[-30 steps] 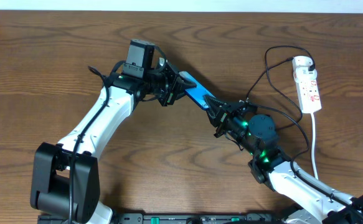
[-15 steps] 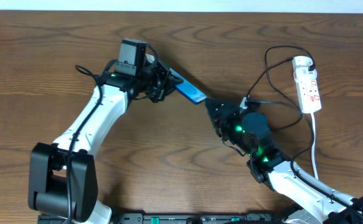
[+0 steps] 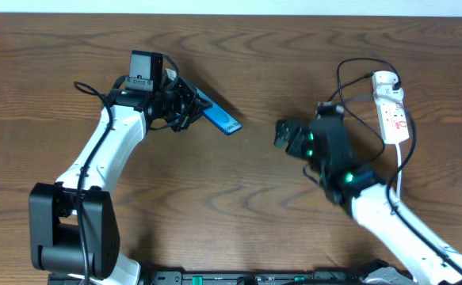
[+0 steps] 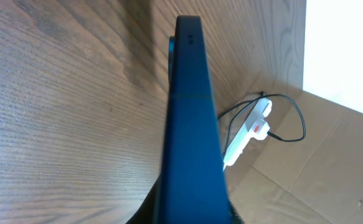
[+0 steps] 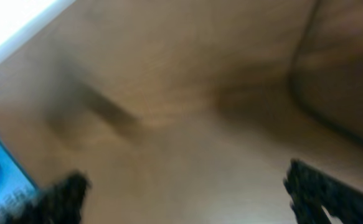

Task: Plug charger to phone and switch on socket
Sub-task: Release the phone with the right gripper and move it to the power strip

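My left gripper [image 3: 186, 108] is shut on the phone [image 3: 218, 119] and holds it above the table at the back left, its blue screen slanting down to the right. In the left wrist view the phone [image 4: 190, 118] is seen edge-on, filling the jaws of the left gripper [image 4: 190, 216]. My right gripper [image 3: 283, 133] hangs open and empty at centre right, well apart from the phone. The blurred right wrist view shows the right gripper [image 5: 193, 199] with wide-spread fingers [image 5: 63, 198] and a corner of the phone [image 5: 0, 177]. The white socket [image 3: 391, 107] lies at the far right. The charger [image 3: 339, 79] loops from it towards the right arm.
The socket [image 4: 246, 132] and the thin charger cable [image 4: 304, 124] show behind the phone in the left wrist view. A white lead [image 3: 400, 170] runs from the socket towards the front edge. The table's far edge meets a pale wall at the back.
My left arm has carried the phone back and to the left. The right gripper has opened wide and drawn away to the right, leaving a gap between it and the phone.
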Motion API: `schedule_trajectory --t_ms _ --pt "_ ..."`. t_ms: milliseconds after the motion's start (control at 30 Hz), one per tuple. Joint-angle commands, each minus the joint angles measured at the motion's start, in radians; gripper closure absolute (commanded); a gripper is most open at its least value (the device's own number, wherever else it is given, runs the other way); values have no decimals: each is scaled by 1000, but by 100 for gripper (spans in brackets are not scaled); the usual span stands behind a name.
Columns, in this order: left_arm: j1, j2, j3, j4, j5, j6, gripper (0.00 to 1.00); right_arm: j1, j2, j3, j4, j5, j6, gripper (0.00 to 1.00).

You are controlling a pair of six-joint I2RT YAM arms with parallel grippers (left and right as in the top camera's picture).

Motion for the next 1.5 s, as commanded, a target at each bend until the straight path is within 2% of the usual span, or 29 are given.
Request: schedule_trajectory --t_ms 0,100,167,300,367,433,500,733,833,933,967,1000,1167,1300,1467 --pt "2 -22 -2 0 6 14 93 -3 14 256 -172 164 -116 1" --pt "2 -22 -2 0 7 14 93 -5 75 449 -304 204 -152 1" --pt "2 -22 -2 0 7 14 93 -32 182 642 -420 203 -202 1" --pt "2 -22 -2 -3 7 14 93 -114 514 1127 -757 207 -240 1" --pt "2 -22 -2 -26 7 14 93 -152 660 1289 -784 207 -240 1" --pt "2 -22 -2 -52 7 14 93 -182 776 1378 -782 232 -227 1" --pt "2 -22 -2 -65 7 13 93 -214 914 1398 -777 359 -202 1" --pt "2 -22 -2 -65 7 13 92 -290 1131 1398 -745 386 -171 6" --pt "2 -22 -2 -64 7 13 93 -299 1176 1398 -725 366 -168 5" --pt "2 -22 -2 -64 7 13 93 -296 1176 1398 -725 251 -168 10" --pt "2 -22 -2 -64 7 13 93 -291 1176 1398 -725 219 -169 9" --pt "2 -22 -2 -64 7 13 93 -283 1172 1398 -734 222 -169 1" --pt "2 -22 -2 -64 6 13 93 -245 1134 1401 -874 388 -168 1" --pt "2 -22 -2 -64 6 10 92 -202 1084 1401 -977 406 -164 1" --pt "2 -22 -2 -64 6 8 93 -127 1096 1372 -971 220 -164 1"
